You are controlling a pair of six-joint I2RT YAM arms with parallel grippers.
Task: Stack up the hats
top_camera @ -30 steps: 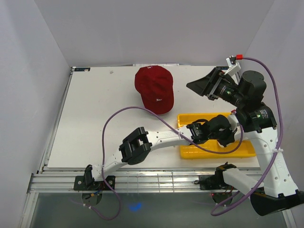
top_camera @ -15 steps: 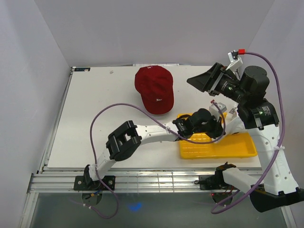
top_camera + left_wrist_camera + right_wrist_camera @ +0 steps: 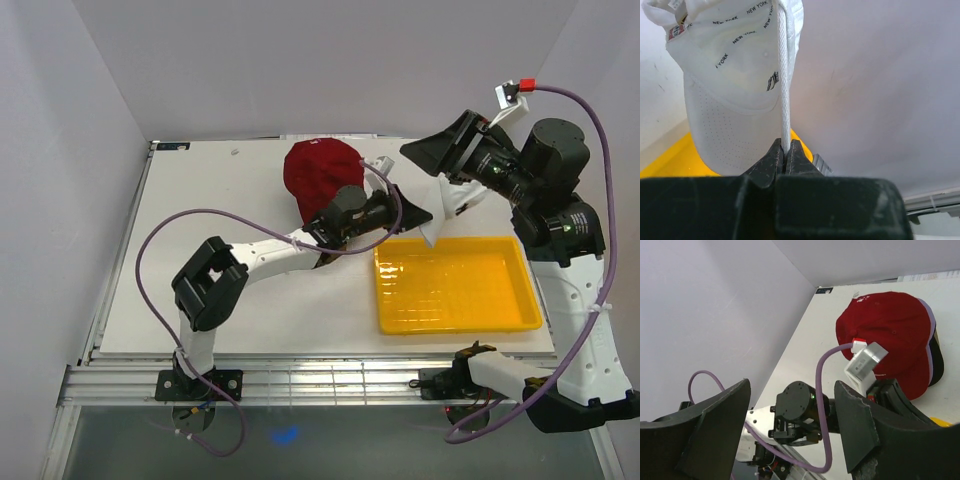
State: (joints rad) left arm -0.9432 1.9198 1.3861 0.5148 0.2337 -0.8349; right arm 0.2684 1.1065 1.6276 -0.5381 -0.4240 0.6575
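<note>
counting hats now, and four are on show: one red hat (image 3: 318,175), one white hat (image 3: 735,75) with new york lettering, plus one lavender hat (image 3: 927,312) and one black hat (image 3: 937,360), each just a thin edge under the red one (only the right wrist view catches those two). anything deeper in that pile is hidden. trays: one, the yellow tray (image 3: 455,285). worktop (image 3: 200,250): one. arms: two, a left arm (image 3: 260,255) and a right arm (image 3: 570,280). that means two tools, the left tool (image 3: 785,150) and the right tool (image 3: 792,387). purple cables: two, a left cable (image 3: 200,215) and a right cable (image 3: 590,110).
</note>
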